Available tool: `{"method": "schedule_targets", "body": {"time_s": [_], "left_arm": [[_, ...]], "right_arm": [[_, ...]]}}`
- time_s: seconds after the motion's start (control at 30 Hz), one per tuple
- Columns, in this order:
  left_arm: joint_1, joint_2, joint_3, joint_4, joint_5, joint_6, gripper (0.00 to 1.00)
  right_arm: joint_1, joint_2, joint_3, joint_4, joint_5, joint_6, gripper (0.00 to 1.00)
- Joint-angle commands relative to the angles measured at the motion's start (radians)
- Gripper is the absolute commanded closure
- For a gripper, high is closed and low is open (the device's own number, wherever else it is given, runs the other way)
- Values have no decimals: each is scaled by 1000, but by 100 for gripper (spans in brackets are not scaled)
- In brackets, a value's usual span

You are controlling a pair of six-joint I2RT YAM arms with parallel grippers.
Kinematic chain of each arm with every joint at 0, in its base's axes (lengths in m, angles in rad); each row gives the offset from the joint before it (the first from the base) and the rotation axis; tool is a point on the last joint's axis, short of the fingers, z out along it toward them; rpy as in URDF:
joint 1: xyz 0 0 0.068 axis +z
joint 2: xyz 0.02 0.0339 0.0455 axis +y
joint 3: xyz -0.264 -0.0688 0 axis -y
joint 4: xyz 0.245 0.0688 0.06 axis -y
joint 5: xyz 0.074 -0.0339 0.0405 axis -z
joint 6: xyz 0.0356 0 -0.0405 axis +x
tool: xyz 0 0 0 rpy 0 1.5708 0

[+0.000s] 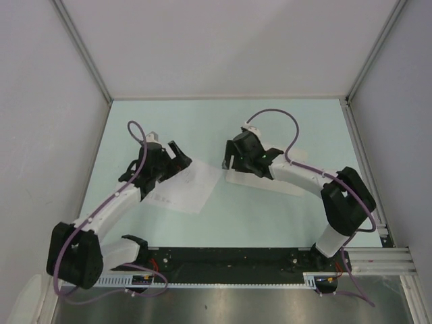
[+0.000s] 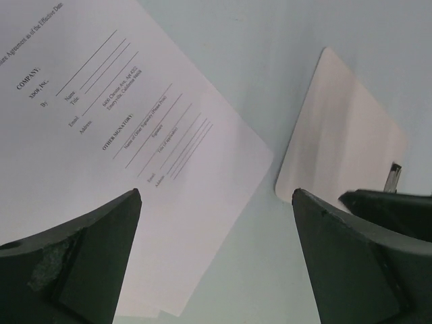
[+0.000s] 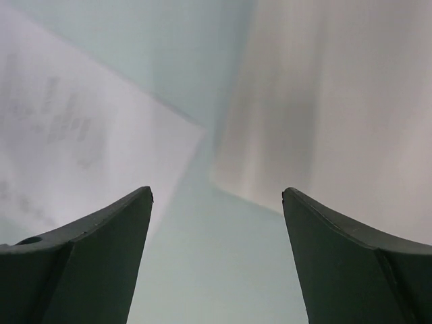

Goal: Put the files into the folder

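The files are two printed white sheets lying overlapped on the pale green table, left of centre. In the left wrist view the top sheet shows signature lines, and a corner of the lower sheet peeks out beneath it. The folder, a plain white board, lies flat just right of the sheets, mostly under my right arm. Its dark clip shows on its edge. My left gripper is open and empty over the sheets' far corner. My right gripper is open and empty, low over the gap between sheet and folder.
White walls with metal posts enclose the table on three sides. A black base rail runs along the near edge, and an aluminium rail along the right side. Purple cables loop over both arms.
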Motion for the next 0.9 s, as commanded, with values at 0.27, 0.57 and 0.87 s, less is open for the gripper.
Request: {"method": "schedule_targets", "body": {"time_s": [0.27, 0.57, 0.87], "left_arm": [[138, 286, 0, 170, 88, -247, 1], [143, 252, -95, 151, -10, -332, 0], [143, 244, -123, 112, -50, -378, 1]], "right_arm": [[137, 233, 34, 353, -13, 217, 26], [153, 311, 37, 383, 9, 185, 14], [162, 373, 39, 483, -94, 237, 14]]}}
